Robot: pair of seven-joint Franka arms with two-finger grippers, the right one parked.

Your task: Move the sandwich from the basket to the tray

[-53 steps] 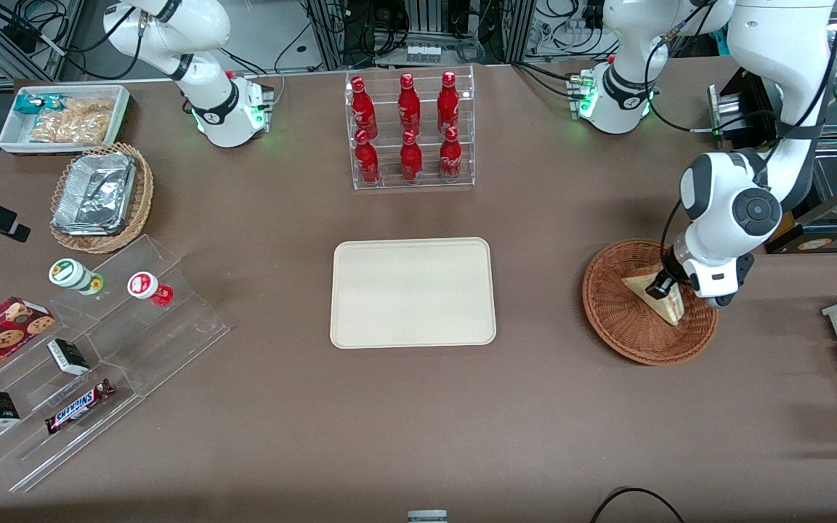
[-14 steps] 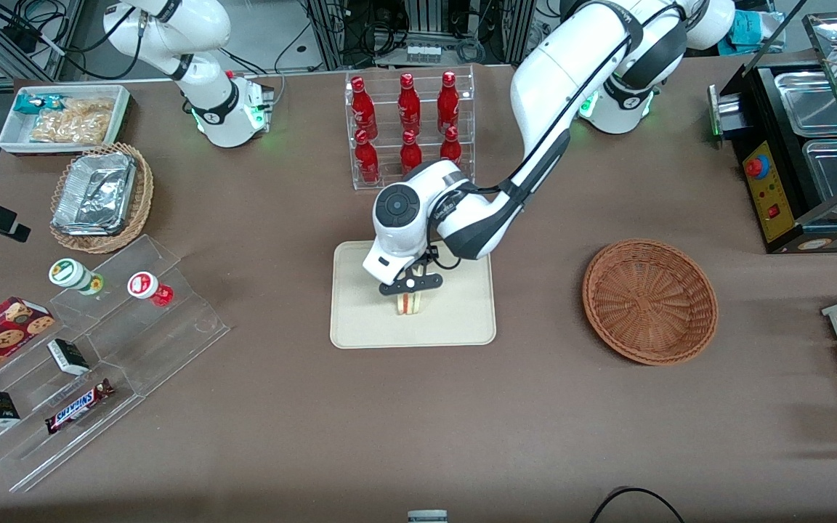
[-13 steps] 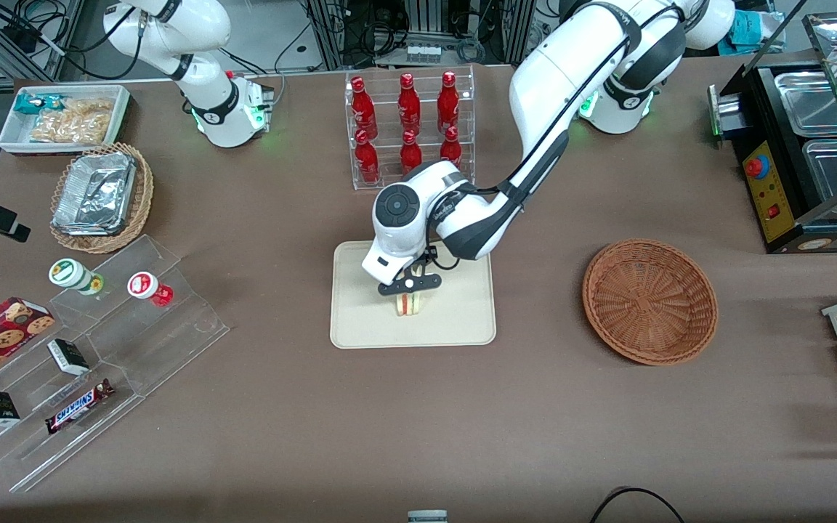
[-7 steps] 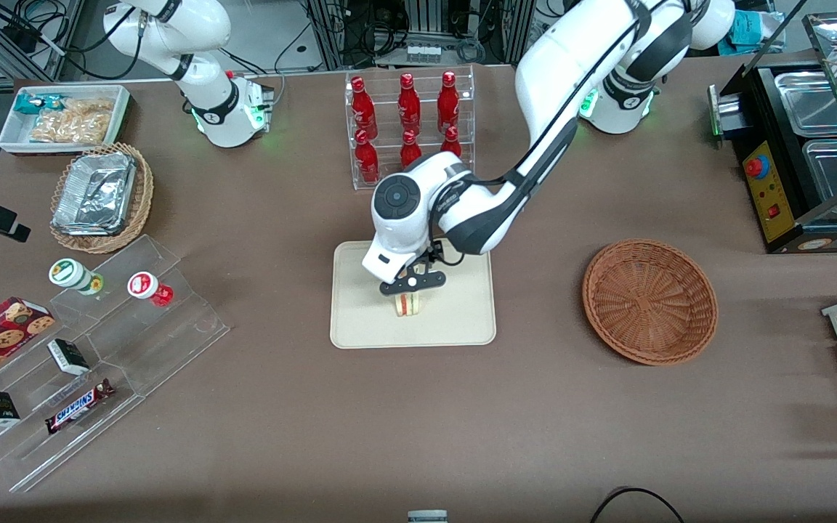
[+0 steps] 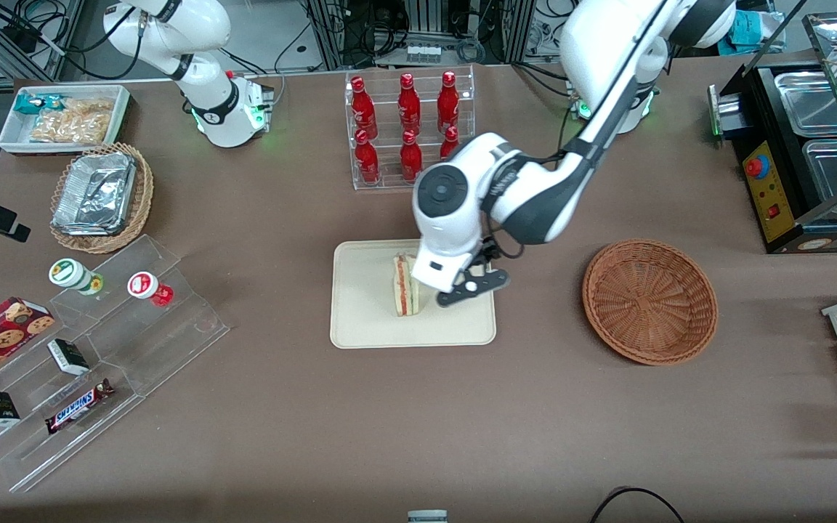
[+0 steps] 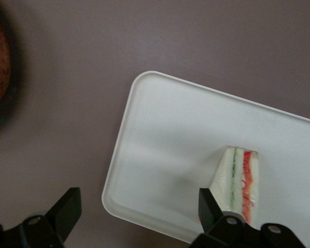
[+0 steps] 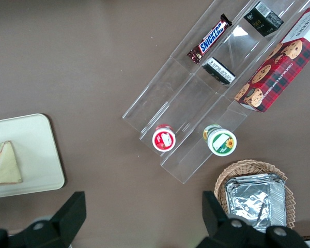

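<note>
Brown tabletop point(image 7: 93, 62). Cream tray point(image 7: 46, 155) partly in frame, sandwich point(image 7: 4, 164) standing on edge on it, coloured filling along one edge. Clear stepped display stand point(image 7: 196, 108) holds a Snickers bar point(image 7: 209, 39), two small dark boxes point(image 7: 218, 71), a red-lidded cup point(image 7: 164, 138) and a green-lidded cup point(image 7: 220, 140). Cookie box point(image 7: 276, 67) with red plaid print sits on the stand. Light wicker basket point(image 7: 248, 168) with a foil pan point(image 7: 258, 199) in it. Left arm's gripper not visible here.
</note>
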